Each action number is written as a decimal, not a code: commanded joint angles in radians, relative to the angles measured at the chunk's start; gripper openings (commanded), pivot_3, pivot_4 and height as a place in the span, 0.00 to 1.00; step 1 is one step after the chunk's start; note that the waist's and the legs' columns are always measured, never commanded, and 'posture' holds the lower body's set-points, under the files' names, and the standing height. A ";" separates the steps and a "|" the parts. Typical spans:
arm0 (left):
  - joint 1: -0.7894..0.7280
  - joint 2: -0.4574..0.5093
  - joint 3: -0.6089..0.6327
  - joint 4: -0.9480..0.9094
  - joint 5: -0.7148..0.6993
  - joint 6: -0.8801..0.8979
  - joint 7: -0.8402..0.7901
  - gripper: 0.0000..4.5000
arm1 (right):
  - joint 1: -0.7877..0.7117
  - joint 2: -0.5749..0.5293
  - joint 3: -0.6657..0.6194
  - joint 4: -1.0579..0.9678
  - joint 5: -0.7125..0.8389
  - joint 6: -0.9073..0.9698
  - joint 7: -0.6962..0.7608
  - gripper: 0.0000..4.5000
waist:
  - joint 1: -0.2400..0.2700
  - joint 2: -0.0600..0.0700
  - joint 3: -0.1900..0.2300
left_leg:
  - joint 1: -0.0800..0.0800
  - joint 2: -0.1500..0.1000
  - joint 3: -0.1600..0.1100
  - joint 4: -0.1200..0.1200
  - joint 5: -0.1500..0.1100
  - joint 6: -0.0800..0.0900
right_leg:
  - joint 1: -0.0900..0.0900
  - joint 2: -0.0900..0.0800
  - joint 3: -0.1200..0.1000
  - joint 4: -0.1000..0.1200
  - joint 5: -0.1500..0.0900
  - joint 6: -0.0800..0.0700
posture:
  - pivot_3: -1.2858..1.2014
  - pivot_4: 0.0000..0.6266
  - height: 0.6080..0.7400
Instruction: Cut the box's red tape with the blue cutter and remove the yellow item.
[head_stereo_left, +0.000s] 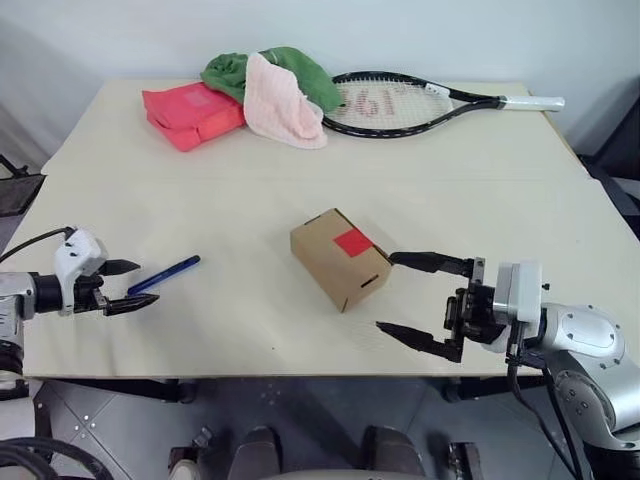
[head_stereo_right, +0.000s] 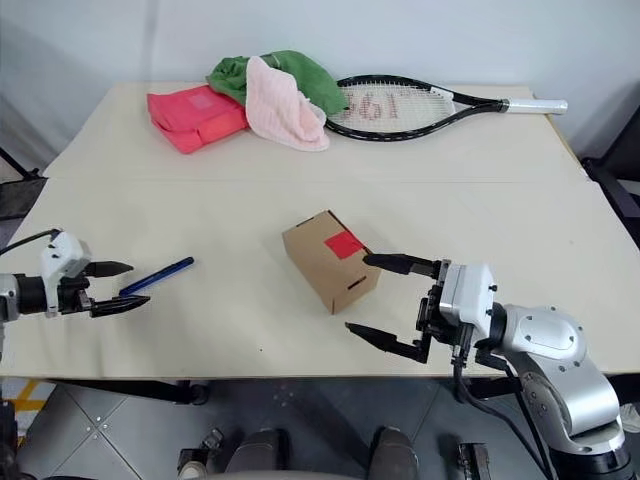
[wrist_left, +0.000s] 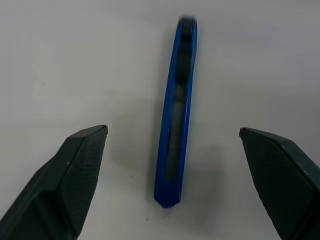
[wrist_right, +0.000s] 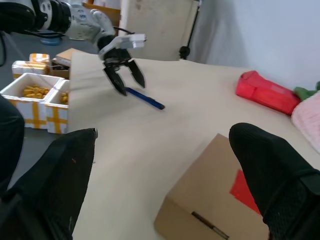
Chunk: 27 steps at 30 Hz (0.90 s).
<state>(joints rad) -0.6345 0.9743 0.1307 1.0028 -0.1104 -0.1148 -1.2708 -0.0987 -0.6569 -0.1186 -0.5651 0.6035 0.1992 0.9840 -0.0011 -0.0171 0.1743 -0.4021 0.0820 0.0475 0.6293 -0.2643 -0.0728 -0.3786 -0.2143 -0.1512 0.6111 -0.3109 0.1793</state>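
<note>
The brown cardboard box sits mid-table with a square of red tape on its top. The blue cutter lies flat to the box's left. My left gripper is open at the cutter's near end, and in the left wrist view the cutter lies between the spread fingers, untouched. My right gripper is open and level just right of the box, one finger beside the box's corner, holding nothing. The yellow item is hidden.
At the table's far side lie a red-pink package, a pink cloth over a green cloth, and a black tennis racket. The table's front edge runs just below both grippers. White crates stand on the floor beyond the table's left end.
</note>
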 joint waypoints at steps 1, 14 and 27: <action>-0.041 -0.005 -0.029 0.059 0.035 -0.032 -0.008 1.00 | 0.002 -0.001 -0.017 -0.050 0.008 -0.002 -0.031 1.00 | 0.000 0.000 0.000 | 0.000 0.000 0.000 0.000 0.000 0.000 | 0.000 0.000 0.000 0.000 0.000 0.000 | 0.52 0.24 1.00; -0.067 -0.037 -0.097 0.172 0.106 -0.075 0.011 0.34 | -0.008 -0.007 -0.015 -0.067 0.010 0.006 -0.081 1.00 | 0.002 0.002 -0.001 | 0.005 0.000 0.001 0.000 0.000 0.000 | 0.003 0.000 0.002 0.002 0.000 0.000 | 0.52 0.24 1.00; -0.071 -0.070 -0.092 0.153 0.092 -0.085 0.000 0.23 | -0.009 -0.007 -0.012 -0.065 0.004 0.013 -0.095 1.00 | 0.020 0.004 -0.002 | 0.012 0.000 0.006 -0.001 0.000 0.001 | 0.004 -0.001 0.008 0.006 0.000 0.000 | 0.52 0.24 1.00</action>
<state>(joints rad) -0.7357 0.9235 0.0699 1.1438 -0.0513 -0.2084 -1.2565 -0.0994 -0.6571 -0.1186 -0.5914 0.6001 0.2185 0.8964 0.0192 -0.0134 0.1722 -0.3904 0.0818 0.0543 0.6284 -0.2648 -0.0721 -0.3745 -0.2148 -0.1432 0.6167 -0.3109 0.1795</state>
